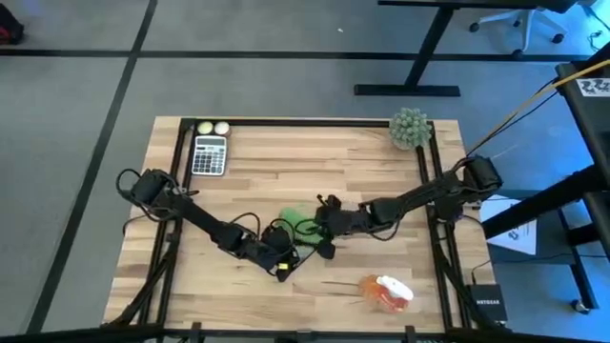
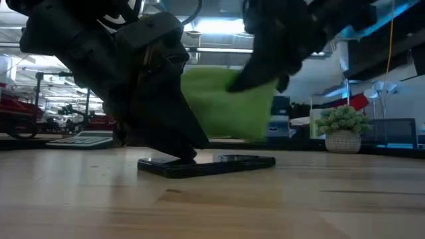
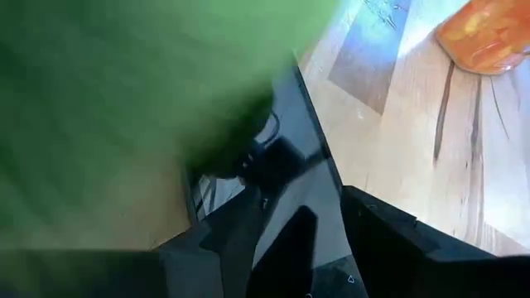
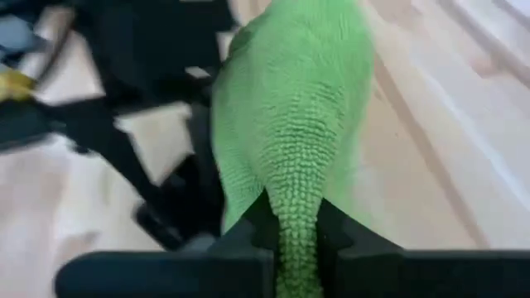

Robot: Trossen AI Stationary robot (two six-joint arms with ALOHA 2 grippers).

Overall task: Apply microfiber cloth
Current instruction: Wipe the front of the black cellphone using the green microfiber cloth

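Right pincer (image 4: pixel 296 228): centre of the high view; its 2 fingers are pinched on a gathered fold of the microfiber cloth (image 4: pixel 290 124), which hangs from them.
Left pincer (image 1: pixel 278 259): lower centre of the high view, just left of the right pincer; in the low view its tip presses down on the left end of the black phone (image 2: pixel 209 164); whether its fingers are spread or closed cannot be told.
Microfiber cloth: held in the air at centre frame in the low view, its lower edge above the phone, not yet visibly touching the screen.
Black phone: flat on the worktop (image 1: pixel 286 167), centre of the low view.
Task progress: cloth lifted and brought over the phone, phone steadied; judged left to do are lowering the cloth onto the screen and wiping.
Worktop: pale wood planks in a dark frame; calculator (image 1: pixel 209 154) and 2 small balls (image 1: pixel 212 128) upper left, spiky ball plant (image 1: pixel 409 128) upper right, orange-and-white object (image 1: pixel 384 293) lower right.
Room: grey carpet with dark seams; desk legs and a chair base along the top of the high view; lit ceiling panels and distant furniture behind the worktop in the low view.
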